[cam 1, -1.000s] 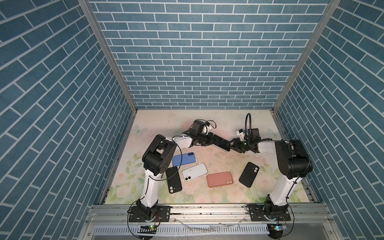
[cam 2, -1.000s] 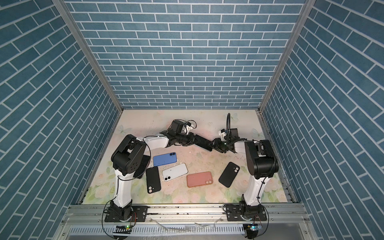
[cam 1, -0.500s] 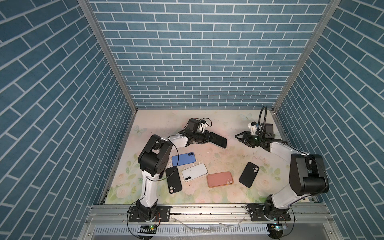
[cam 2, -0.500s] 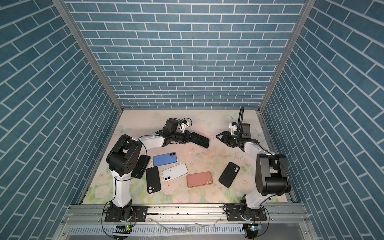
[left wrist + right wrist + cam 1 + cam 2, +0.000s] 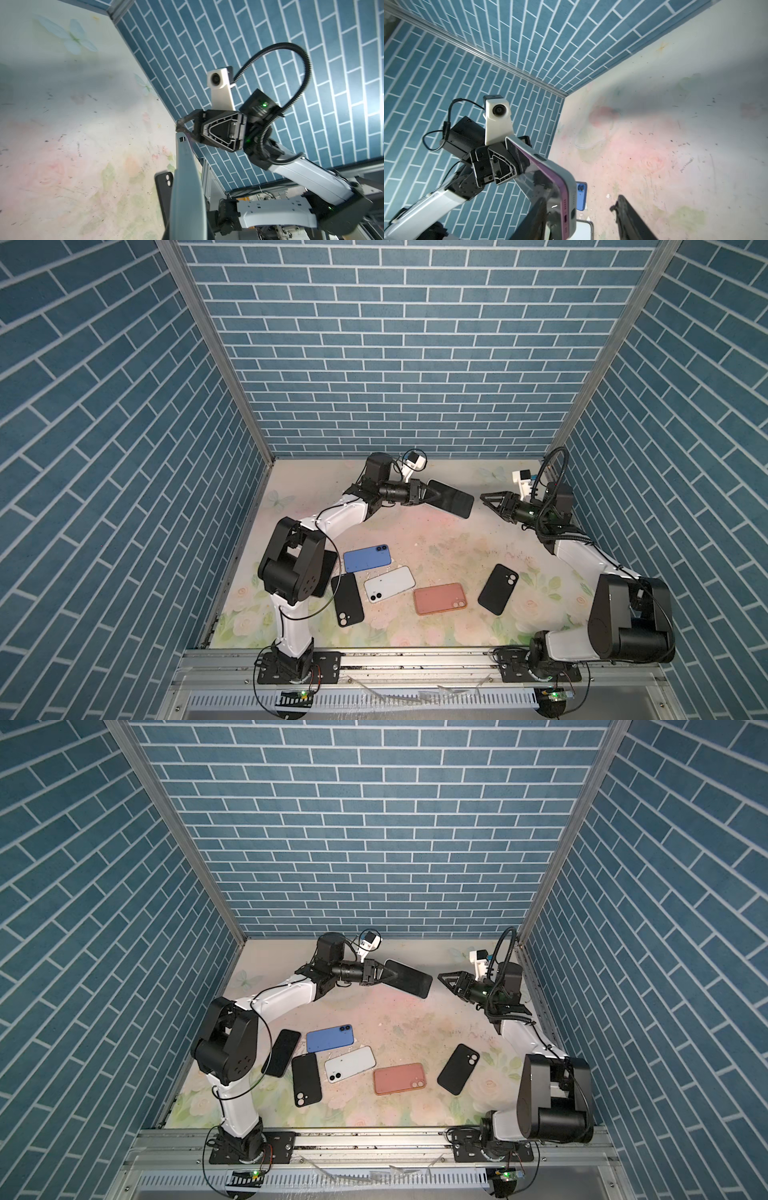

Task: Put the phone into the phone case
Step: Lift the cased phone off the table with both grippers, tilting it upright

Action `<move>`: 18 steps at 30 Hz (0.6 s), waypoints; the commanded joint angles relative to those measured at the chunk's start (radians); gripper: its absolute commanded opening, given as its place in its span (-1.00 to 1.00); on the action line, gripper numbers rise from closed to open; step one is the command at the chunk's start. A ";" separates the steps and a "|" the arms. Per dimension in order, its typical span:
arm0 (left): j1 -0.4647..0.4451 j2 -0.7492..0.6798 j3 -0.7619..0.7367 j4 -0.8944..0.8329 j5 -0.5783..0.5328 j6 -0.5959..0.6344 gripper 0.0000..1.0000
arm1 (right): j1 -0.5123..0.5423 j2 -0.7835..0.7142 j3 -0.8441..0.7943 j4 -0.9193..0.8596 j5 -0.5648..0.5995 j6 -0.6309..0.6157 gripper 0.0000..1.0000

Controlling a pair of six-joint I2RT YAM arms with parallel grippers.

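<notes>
Purple-rimmed, glossy, dark-screened phone (image 5: 544,182)

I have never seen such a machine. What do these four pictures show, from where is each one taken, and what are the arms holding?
You see two robot arms, left arm and right arm, each ending in a two-fingered gripper. Both top views look down from one camera head above the table. The wrist pictures come from a camera on each arm, so each shows the opposite arm. The left gripper is shut on a phone, lifted off the table. The right gripper is open and empty, facing it. On the table lie a blue item, a white item, a pink item, a black item, a second black item and a dark item; phones or cases, I cannot tell.
</notes>
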 commanded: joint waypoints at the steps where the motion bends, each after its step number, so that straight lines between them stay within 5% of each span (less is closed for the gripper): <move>1: -0.002 -0.031 0.018 0.176 0.103 -0.102 -1.00 | -0.005 0.004 -0.016 0.333 -0.120 0.204 0.08; 13: -0.010 -0.014 0.011 0.274 0.109 -0.185 -1.00 | 0.063 0.056 -0.026 0.461 -0.149 0.280 0.16; 18: -0.013 -0.014 0.008 0.278 0.111 -0.191 -1.00 | 0.087 0.091 -0.013 0.567 -0.147 0.352 0.04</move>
